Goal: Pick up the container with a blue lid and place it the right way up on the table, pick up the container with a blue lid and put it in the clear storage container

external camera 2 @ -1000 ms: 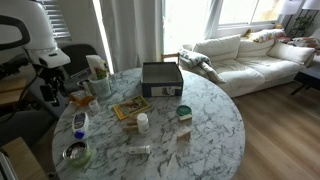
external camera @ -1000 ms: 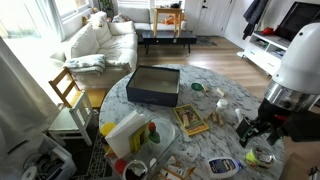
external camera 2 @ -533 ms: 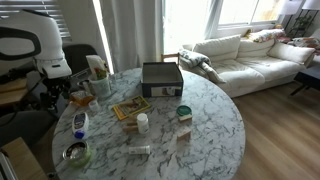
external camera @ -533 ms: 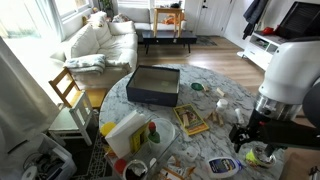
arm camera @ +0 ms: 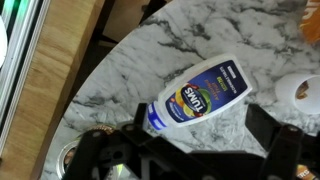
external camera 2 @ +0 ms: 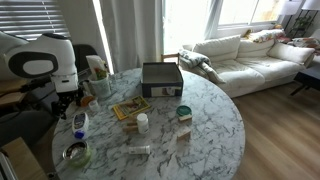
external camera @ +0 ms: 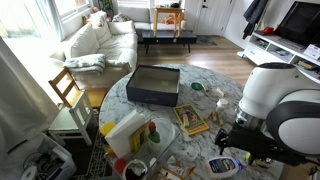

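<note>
Gripper (arm camera: 199, 120): jaws spread wide, holding nothing; the fingers are still well above the container.
Container with a blue lid (arm camera: 205, 90): lying on its side on the table (arm camera: 150, 45), near the edge, lid end towards the gripper.
Dark box (external camera: 153, 84): well apart from the container.

Container with a blue lid (arm camera: 197, 97) lies on its side on marble table (arm camera: 150, 50); gripper (arm camera: 198, 116) jaws spread wide, still above it.
</note>
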Motion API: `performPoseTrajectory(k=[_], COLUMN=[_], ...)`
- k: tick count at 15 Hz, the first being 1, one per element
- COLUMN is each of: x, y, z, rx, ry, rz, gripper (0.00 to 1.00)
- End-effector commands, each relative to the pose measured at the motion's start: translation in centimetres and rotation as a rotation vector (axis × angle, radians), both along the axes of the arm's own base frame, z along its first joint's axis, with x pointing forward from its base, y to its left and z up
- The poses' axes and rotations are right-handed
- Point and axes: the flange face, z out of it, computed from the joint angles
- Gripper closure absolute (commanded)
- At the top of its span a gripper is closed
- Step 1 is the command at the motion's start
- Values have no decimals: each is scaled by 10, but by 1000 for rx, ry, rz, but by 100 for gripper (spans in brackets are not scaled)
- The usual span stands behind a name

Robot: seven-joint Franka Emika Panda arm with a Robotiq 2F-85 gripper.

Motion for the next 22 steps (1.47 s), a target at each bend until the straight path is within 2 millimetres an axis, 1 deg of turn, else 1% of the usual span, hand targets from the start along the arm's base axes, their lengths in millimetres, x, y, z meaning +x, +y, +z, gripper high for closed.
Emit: performPoseTrajectory(k=[1,3,5,6,10,13,15,17,22], x=[-2,-3,-4,-4,-5,2,5,6,5], y=[-3,-14,-23,-24,-25,-29,-36,-37,-27], z=[5,-4,-20,-25,-55,-67,-73,-79,-95], rx=[21,-16,-44,-52,-45,-36,-44,-53,-49], ry=[19,54,97,107,155,121,100,92,91], rz=[6,-68,-197,-250,-472,-601,-666,-714,-776], gripper=[0,0,0,0,0,0,0,0,0])
